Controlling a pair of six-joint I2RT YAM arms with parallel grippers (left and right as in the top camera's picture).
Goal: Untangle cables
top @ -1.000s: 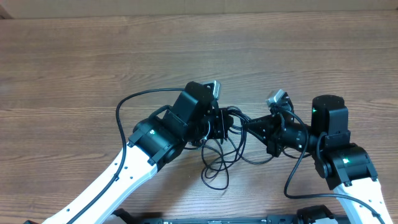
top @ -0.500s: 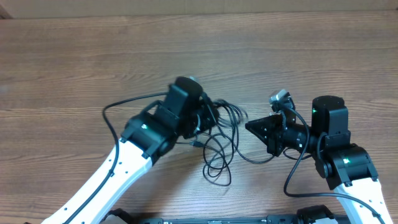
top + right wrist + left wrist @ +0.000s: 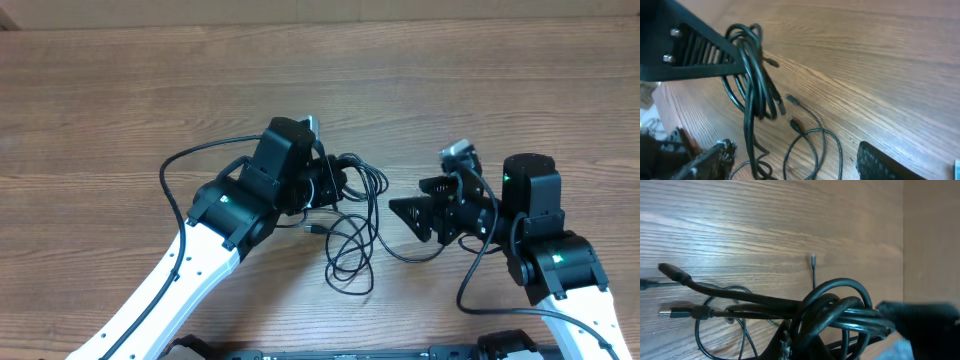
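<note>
The left arm [image 3: 200, 260] comes in from the counter's 7 o'clock edge and reaches toward the middle. The left jaws are clenched on the cables [image 3: 352, 250], gripping a bunched coil of several black strands. In the left wrist view the coil [image 3: 840, 305] arches up off the wood just in front of the jaws. Two strands run from it toward 9 o'clock, one ending in a dark plug [image 3: 672, 271] and one in a silvery plug [image 3: 670, 313], both sticking out above the counter [image 3: 450, 90]. In the overhead view the slack falls from the coil toward 6 o'clock, and thin loops overlap one another on the wood. The right wrist view shows the coil [image 3: 752, 75] draped over the left arm's ribbed finger [image 3: 705, 47], with loose ends below it. At 3 o'clock of the coil, apart from it, the right jaws are released and spread wide, grasping nothing. The right arm [image 3: 550, 250] rises from the 5 o'clock corner.
</note>
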